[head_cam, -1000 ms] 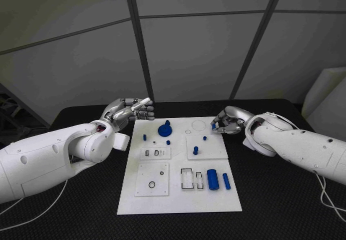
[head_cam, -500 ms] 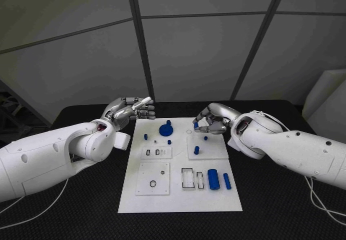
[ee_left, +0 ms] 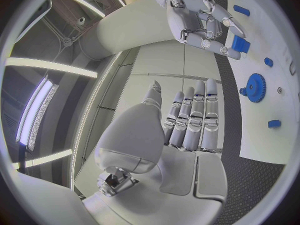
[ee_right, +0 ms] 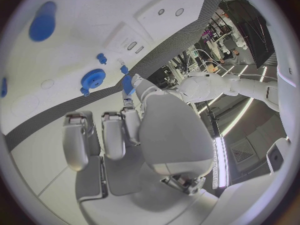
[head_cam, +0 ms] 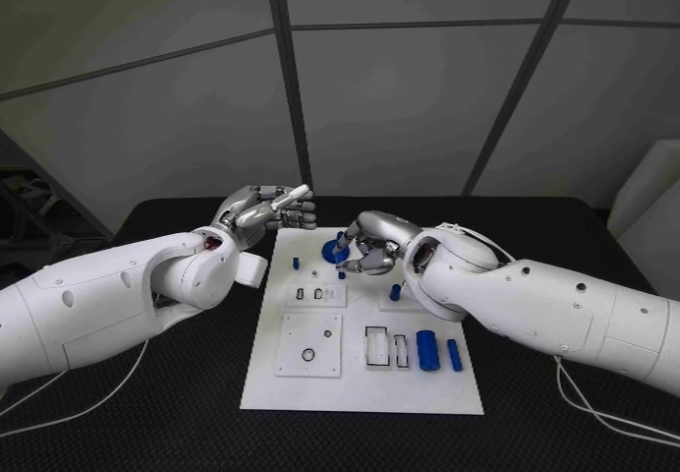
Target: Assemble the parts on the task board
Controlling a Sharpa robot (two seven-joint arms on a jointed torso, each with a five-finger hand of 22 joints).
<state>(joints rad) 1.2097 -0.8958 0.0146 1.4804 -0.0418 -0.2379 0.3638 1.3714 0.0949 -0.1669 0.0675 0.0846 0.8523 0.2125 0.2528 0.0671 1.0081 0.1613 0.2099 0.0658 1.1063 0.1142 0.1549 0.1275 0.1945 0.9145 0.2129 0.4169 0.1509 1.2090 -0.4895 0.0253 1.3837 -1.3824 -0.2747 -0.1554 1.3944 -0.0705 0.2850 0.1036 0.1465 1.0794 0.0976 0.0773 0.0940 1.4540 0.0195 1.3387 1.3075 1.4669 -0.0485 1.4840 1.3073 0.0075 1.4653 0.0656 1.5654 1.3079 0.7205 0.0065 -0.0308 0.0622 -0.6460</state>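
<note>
Task board [head_cam: 362, 388] white, w/ blue gear [head_cam: 334, 252] | R robot hand [head_cam: 371, 246] pinches blue part [ee_left: 240, 44] (small) | L robot hand [head_cam: 266, 209] curled, empty

The white task board [head_cam: 362, 383] lies flat on the table, bearing a blue gear [head_cam: 334, 252] and small blue parts [head_cam: 426, 347].

No text, label, brand or number can be read anywhere — not on the task board [head_cam: 362, 388].

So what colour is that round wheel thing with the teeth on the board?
Blue. The gear shows best in the left wrist view, lying on the white task board.
</note>
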